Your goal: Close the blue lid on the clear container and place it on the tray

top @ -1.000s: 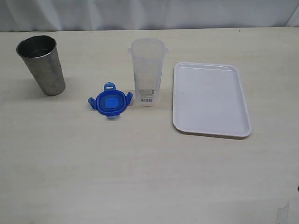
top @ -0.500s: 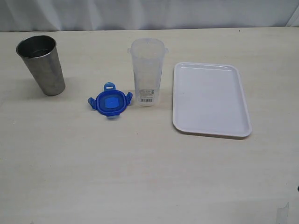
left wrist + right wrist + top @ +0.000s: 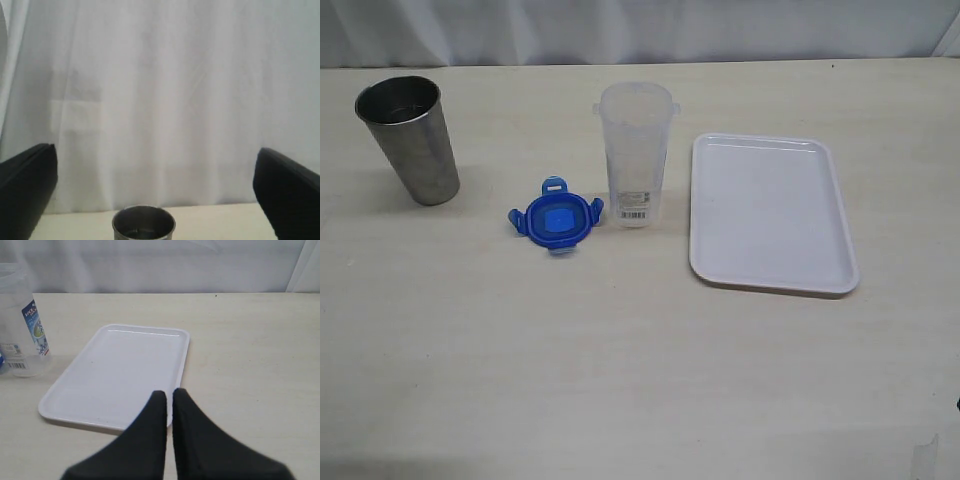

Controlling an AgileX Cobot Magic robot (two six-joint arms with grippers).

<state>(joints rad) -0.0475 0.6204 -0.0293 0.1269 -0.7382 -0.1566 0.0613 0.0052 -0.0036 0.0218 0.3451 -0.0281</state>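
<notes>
Table: nothing has shifted over the last second. Lid [image 3: 555, 222] lies flat on the tabletop, flaps splayed, just beside the foot of the container [image 3: 635, 150], which stands upright and uncapped; tray [image 3: 772, 213] sits bare just to the container's other side, steel cup [image 3: 410, 140] well apart on the far left. So no part of the task is done yet, by the look of it: lid off, container off the tray. Left gripper [image 3: 156, 165] is released, fingers standing at the two edges of its wrist view with nothing between them, only curtain ahead and the cup's rim low in view. I read that as readiness for a first pick, most likely the steel cup, as it is lined up with the cup now. Right gripper [image 3: 169, 392] is clenched on nothing, its fingers pressed together, held back from the tray's near rim. Hidden or unclear: neither arm shows in the exterior view, so their height and distance from the objects cannot be placed; the lid does not clearly show in either wrist view; the container is cut off at the edge of the right wrist view, though its side shows from rim to foot; which face of the lid is up I cannot tell.
</notes>
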